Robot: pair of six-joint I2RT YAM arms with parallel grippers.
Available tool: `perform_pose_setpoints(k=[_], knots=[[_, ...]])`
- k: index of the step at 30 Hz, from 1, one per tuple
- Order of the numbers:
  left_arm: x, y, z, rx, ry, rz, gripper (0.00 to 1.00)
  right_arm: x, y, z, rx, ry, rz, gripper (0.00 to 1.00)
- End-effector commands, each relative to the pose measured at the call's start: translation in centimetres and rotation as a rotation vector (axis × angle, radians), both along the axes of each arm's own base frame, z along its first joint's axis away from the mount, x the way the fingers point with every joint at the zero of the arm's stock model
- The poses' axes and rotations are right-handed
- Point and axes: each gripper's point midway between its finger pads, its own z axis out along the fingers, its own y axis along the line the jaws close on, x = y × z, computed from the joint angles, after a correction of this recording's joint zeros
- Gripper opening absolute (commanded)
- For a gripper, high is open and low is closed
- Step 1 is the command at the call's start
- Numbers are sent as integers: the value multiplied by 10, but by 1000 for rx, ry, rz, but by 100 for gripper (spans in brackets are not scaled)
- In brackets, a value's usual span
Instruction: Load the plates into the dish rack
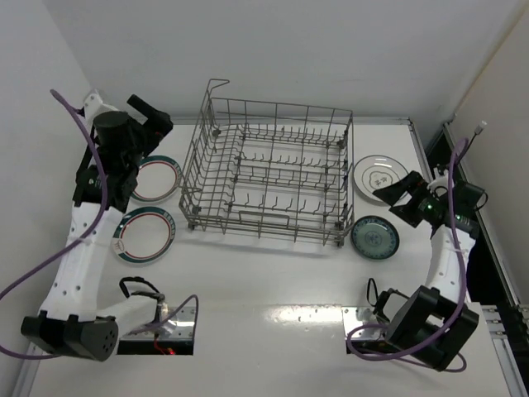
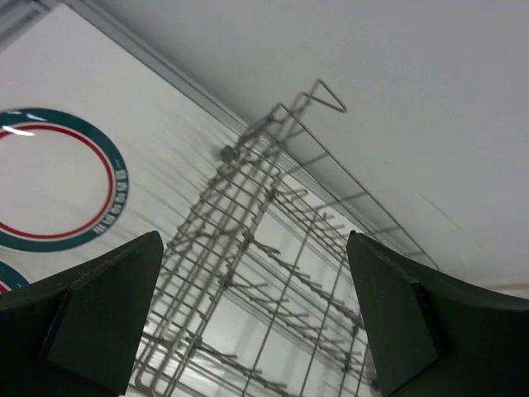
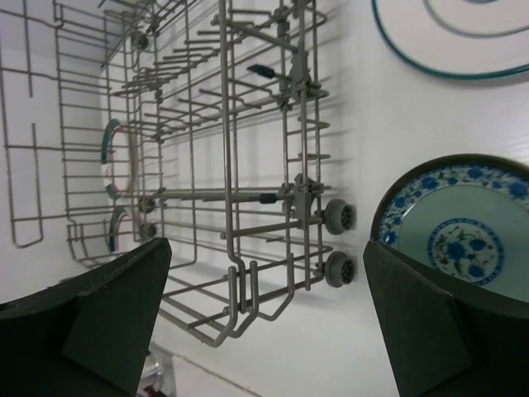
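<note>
Top view, dish rack [image 1: 264, 222]: stands mid-frame on the white bench [image 1: 264, 285], its long side across the picture.
Top view, upper banded plate [image 1: 162, 179]: flat on the bench, just left of the rack, partly under the left arm.
Top view, lower banded plate [image 1: 147, 234]: flat, below the first, near the rack's lower left corner.
Top view, white plate [image 1: 374, 174]: flat, just right of the rack.
Top view, teal-blue plate [image 1: 374, 237]: flat, below the white one (the smallest of the four).
Top view, left pincer [image 1: 157, 122]: upper left, above the upper banded plate.
Top view, right pincer [image 1: 395, 203]: right of frame, between the white and teal-blue plates.
Left wrist view, left pincer [image 2: 252, 322]: fingers spread wide and holding nothing; the rack [image 2: 273, 215] fills the centre, and a banded plate [image 2: 106, 203] lies at left.
Right wrist view, right pincer [image 3: 264, 322]: fingers spread wide and holding nothing; the rack [image 3: 231, 165] is at centre left, the teal-blue plate [image 3: 463, 240] at right and the white plate's rim [image 3: 430, 62] at upper right.
</note>
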Motion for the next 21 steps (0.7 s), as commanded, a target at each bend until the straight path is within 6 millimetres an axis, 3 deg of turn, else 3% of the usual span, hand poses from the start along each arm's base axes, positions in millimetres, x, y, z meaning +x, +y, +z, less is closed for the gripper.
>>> perform_pose_setpoints(k=[1, 3, 6, 9, 10, 12, 14, 18, 19, 20, 21], knots=[[-8, -21, -27, 55, 35, -80, 92, 5, -15, 19, -131, -24, -29, 100], [-12, -36, -23, 56, 2, -152, 92, 4, -8, 24, -86, -35, -5, 100], [-15, -59, -14, 102, -33, -250, 92, 12, -18, 42, -91, -56, -77, 100], [-19, -86, -12, 146, -59, -362, 92, 28, -55, 72, -196, -58, -211, 100], [-21, -91, -9, 171, -76, -384, 92, 35, -71, 56, -204, 18, -258, 100], [-26, -109, -8, 198, -105, -457, 92, 43, -84, 43, -169, 87, -299, 100], [-32, -124, -18, 258, -105, -519, 92, 50, -101, 9, -139, 196, -349, 100], [-37, -130, -45, 374, -65, -518, 92, 67, -126, -37, -122, 301, -388, 96], [-37, -130, -46, 389, -79, -512, 93, 69, -131, -45, -134, 320, -383, 92], [-38, -132, -65, 414, -46, -512, 93, 74, -135, -47, -135, 331, -375, 87], [-40, -131, -69, 429, -48, -510, 95, 77, -137, -53, -129, 345, -373, 87]])
